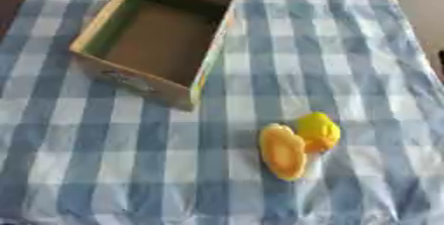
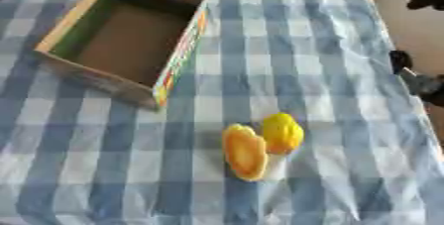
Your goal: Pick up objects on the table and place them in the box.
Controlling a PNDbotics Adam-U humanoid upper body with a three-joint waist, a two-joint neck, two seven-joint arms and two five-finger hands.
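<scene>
We cannot identify the dark, blurred shape point(image 2: 416, 80) cut off by the right edge beside the table.

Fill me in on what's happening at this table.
Nothing is being handled right now. An open cardboard box sits empty on the checked cloth, toward the far left. Two yellow objects lie touching each other on the cloth nearer the camera, apart from the box. A dark shape at the right edge of the right eye view may be a robot hand, off the cloth; its fingers cannot be made out.
</scene>
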